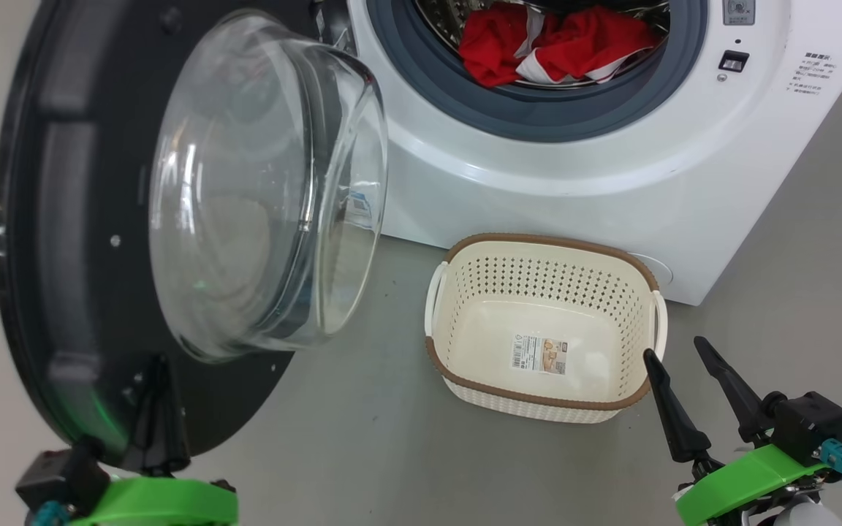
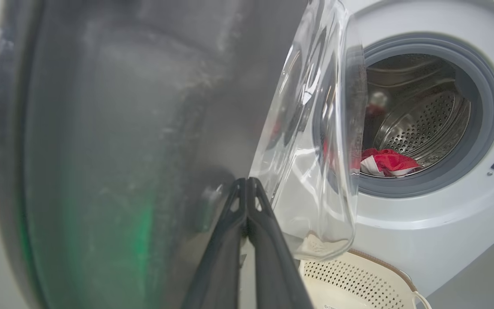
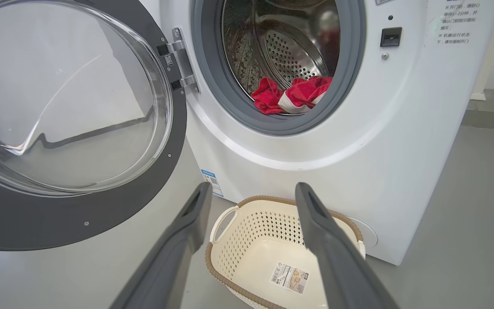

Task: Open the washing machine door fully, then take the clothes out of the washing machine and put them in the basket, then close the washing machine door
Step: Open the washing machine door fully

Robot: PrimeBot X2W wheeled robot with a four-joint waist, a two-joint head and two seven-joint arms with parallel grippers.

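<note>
Your left gripper (image 2: 247, 182), shut and empty, rests against the open door (image 1: 48, 219) low on its inner face; right gripper (image 1: 674, 349) hangs wide open, empty, beside the basket (image 1: 538, 241); clothes (image 1: 582, 40) lie in the drum (image 3: 290, 56); a slip could let the door swing back.

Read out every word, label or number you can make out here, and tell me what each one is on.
"机器运行状态下,请勿强制开门": the last lines of the printed notice on the washing machine front, right of the drum opening. The lines above them are too small to be sure of.
Sticker inside the basket: barcode and print, too small to read.
Blue label low on the machine front: too small to read.
</note>
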